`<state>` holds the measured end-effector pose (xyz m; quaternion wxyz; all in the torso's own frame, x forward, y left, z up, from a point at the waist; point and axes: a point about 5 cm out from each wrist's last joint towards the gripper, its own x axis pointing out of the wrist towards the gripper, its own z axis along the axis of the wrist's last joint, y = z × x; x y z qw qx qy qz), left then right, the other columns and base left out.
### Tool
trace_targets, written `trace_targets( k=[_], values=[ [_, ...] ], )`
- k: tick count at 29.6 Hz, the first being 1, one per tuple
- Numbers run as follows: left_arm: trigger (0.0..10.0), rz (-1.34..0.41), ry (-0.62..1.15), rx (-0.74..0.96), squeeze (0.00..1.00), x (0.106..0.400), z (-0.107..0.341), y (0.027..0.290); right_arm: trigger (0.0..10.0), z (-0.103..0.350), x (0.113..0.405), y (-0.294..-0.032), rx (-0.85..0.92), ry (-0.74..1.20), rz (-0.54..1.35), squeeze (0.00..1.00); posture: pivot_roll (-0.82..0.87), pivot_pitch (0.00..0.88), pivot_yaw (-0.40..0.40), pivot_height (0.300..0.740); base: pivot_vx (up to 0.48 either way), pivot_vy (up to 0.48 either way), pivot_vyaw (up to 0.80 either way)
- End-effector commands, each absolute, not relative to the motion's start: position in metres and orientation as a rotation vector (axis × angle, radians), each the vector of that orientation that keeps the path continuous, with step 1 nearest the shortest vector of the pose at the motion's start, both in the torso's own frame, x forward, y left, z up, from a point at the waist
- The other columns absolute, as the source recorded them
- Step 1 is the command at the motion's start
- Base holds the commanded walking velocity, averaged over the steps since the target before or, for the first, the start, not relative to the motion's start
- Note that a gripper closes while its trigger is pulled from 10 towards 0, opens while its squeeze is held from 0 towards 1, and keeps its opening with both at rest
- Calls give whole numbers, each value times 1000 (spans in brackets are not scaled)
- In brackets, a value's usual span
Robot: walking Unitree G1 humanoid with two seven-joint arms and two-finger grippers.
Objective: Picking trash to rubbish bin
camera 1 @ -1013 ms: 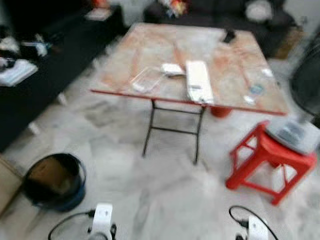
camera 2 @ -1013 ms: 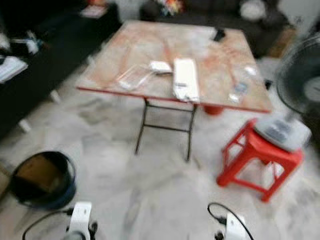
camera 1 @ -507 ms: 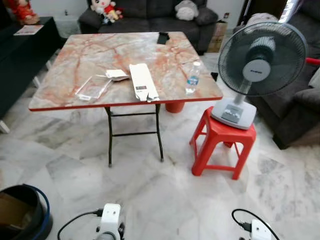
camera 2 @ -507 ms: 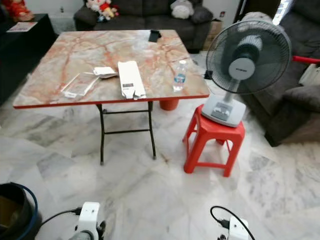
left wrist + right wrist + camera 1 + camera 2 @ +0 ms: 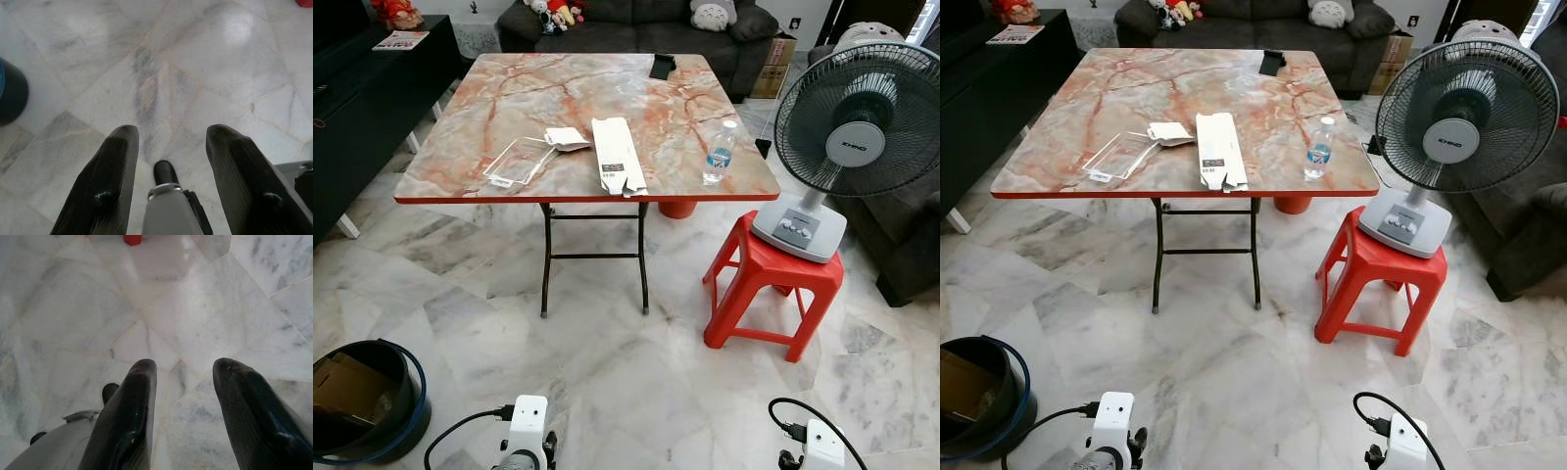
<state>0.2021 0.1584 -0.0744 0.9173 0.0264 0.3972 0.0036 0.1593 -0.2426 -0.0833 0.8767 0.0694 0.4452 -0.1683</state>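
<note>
A marble-patterned folding table [image 5: 509, 98] stands ahead of me. On it lie a flattened white carton [image 5: 617, 155], a clear plastic package [image 5: 519, 162], a small white wrapper [image 5: 566, 138], a plastic water bottle [image 5: 718, 157] and a black phone [image 5: 662, 66]. A dark rubbish bin with a blue rim [image 5: 357, 401] sits on the floor at my lower left, with cardboard inside. My left gripper [image 5: 171, 142] hangs open over the marble floor. My right gripper [image 5: 183, 372] also hangs open above bare floor tiles.
A red plastic stool [image 5: 773, 289] carrying a grey table fan [image 5: 857, 127] stands right of the table. Dark sofas [image 5: 636, 24] line the back and the right, and a black cabinet [image 5: 362, 108] runs along the left. Marble floor lies between me and the table.
The camera has swung, so the whole scene has shifted and sharpened; the fan and stool have come more fully into view. Both arms still hang low.
</note>
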Motion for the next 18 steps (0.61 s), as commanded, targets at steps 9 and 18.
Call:
trace_targets(
  k=[9,18],
  values=[
    [10000,-68,573,130,0,247,-42,148,10000,-32,237,-252,33,597,-242,0,-90,20,-41,740,0,0,0],
    [10000,-75,263,115,0,302,15,133,10000,33,307,-214,62,206,-98,0,-95,0,-37,740,0,0,0]
  ],
)
